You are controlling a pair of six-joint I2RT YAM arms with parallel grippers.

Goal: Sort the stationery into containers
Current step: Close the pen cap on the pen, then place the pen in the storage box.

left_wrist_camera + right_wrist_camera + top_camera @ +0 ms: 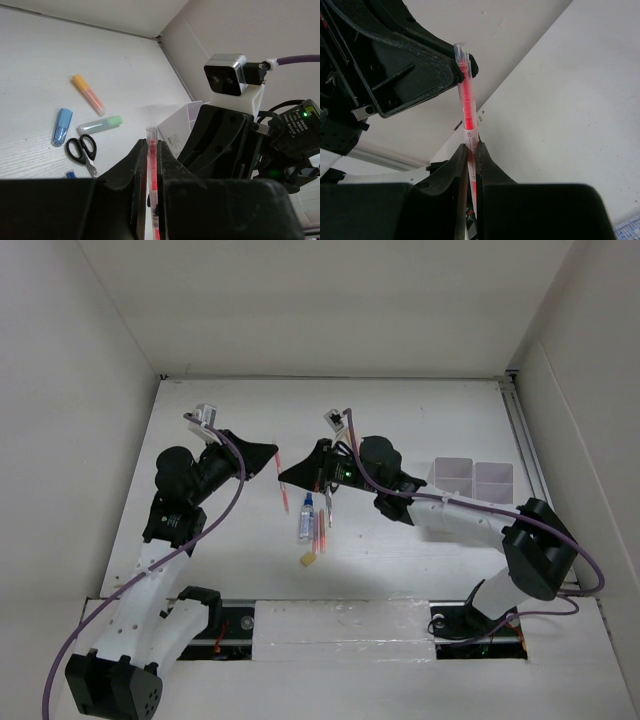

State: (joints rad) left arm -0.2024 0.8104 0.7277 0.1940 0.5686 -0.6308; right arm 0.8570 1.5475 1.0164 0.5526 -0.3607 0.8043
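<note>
Two sets of fingers hold one thin red pen (pixel 282 483) in the air, just beyond and to the left of the glue bottle (pixel 306 520), which lies on the bench (pixel 420 410). The left fingers (pixel 131 170) are pressed narrow on the pen near its clear end, which sticks out past them. The right fingers (pixel 454 172) are also narrow and pinch what looks like the same pen lower on its body.

More thin red pens (pixel 321 532) lie just right of the glue bottle. A small yellow eraser (pixel 308 559) lies near the bottle, on the side of the arm bases. Two translucent bins (pixel 470 478) stand well to the right of the bottle, side by side.

The left wrist view shows an orange marker (pixel 88 94), a green marker (pixel 100 125), a blue marker (pixel 62 126) and black-handled scissors (pixel 82 150) lying on the bench. How they lie from the bottle I cannot tell.
</note>
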